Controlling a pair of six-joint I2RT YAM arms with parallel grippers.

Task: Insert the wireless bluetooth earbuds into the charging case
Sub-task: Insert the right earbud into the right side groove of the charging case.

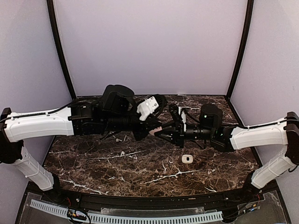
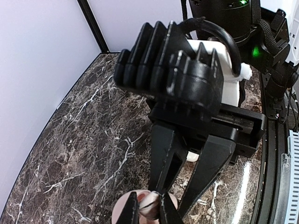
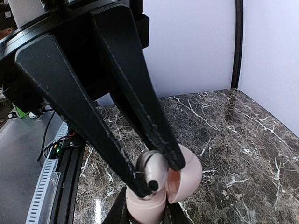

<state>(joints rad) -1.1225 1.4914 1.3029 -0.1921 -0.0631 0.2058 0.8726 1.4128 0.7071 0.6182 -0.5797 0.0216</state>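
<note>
Pinching a white earbud [image 3: 149, 170] over open pink case [image 3: 188, 175], left gripper; right gripper clamping that case.

Left arm [image 1: 42, 123]: extends from frame left to centre; left gripper [image 2: 148, 210] closed. Right arm [image 1: 259, 135]: extends from frame right; right gripper [image 3: 156, 175] closed, tips meeting left's.
</note>
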